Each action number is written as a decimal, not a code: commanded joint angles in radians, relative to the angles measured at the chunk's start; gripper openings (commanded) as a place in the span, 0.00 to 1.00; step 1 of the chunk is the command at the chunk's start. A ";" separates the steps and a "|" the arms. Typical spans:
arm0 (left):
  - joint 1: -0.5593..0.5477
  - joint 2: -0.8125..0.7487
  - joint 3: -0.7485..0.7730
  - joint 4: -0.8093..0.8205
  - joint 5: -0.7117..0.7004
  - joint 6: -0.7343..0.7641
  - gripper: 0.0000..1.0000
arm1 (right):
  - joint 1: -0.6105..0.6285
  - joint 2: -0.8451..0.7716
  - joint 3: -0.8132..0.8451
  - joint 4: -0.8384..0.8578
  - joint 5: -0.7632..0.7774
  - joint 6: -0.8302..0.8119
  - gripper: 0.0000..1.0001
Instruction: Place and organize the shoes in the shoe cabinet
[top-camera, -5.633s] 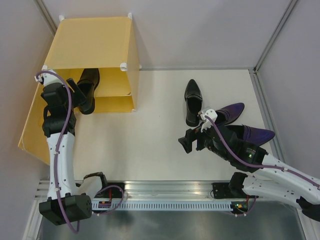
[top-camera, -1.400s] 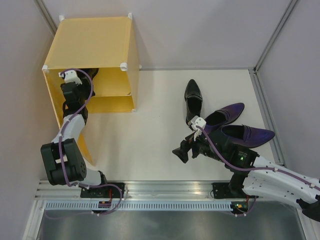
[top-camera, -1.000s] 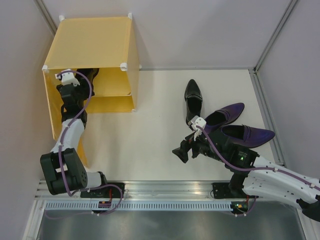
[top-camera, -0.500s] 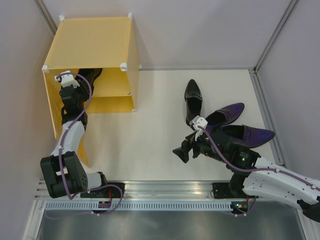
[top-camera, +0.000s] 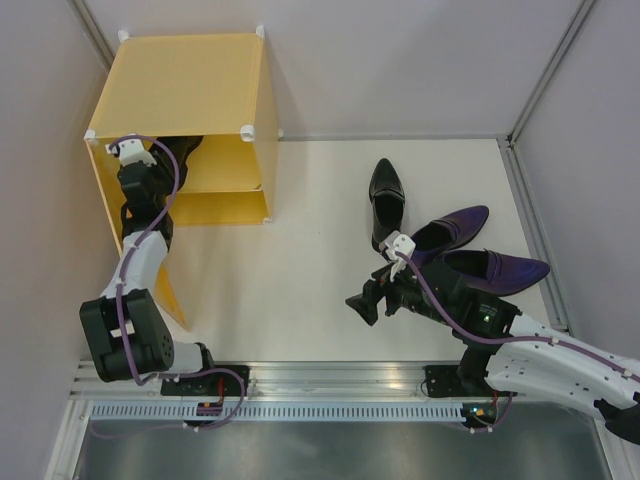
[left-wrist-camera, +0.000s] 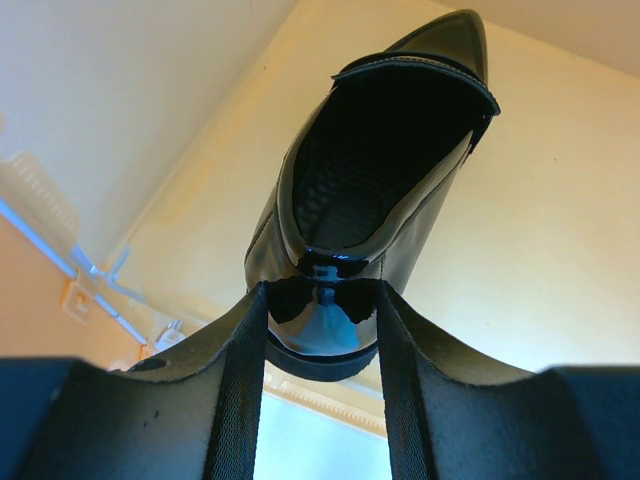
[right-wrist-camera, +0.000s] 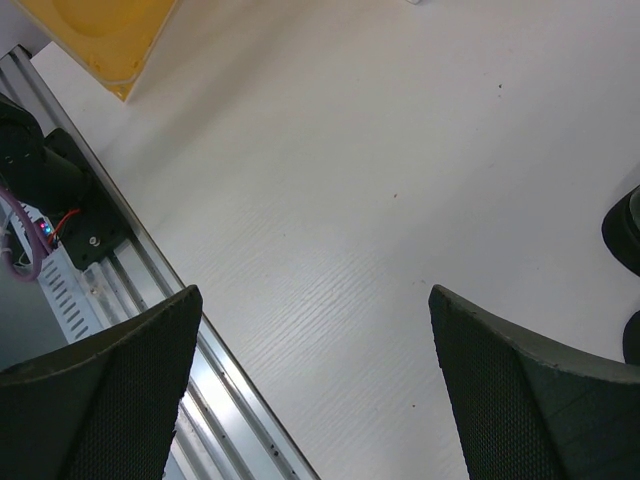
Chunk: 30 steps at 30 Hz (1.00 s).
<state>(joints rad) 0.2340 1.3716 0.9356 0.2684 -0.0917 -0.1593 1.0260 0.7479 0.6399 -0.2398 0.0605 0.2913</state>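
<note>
L wrist cam: left gripper (left-wrist-camera: 320, 300) half-shut, pinching heel of black shoe (left-wrist-camera: 375, 160), toe into shoe cabinet (top-camera: 190, 85), far left. Top cam: other black shoe (top-camera: 386, 200), purple pair (top-camera: 460, 226) lying mid-right. Right gripper (right-wrist-camera: 310, 390) wide open, holding nothing

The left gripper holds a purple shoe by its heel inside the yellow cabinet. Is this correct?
Not quite: the shoe is glossy black, not purple, as the left wrist view shows. The left gripper does hold it by its heel inside the yellow cabinet.
</note>
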 joint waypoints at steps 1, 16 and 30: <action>0.002 0.043 0.049 0.018 0.000 -0.048 0.45 | 0.006 0.005 0.007 0.028 0.021 -0.014 0.98; 0.002 0.098 0.098 0.074 0.046 -0.048 0.54 | 0.006 0.021 0.015 0.014 0.036 -0.012 0.98; 0.002 0.001 0.039 0.043 0.007 -0.058 0.80 | 0.006 0.021 0.052 -0.024 0.048 -0.011 0.98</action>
<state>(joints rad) 0.2340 1.4475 0.9947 0.2913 -0.0731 -0.1757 1.0260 0.7723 0.6415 -0.2543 0.0887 0.2913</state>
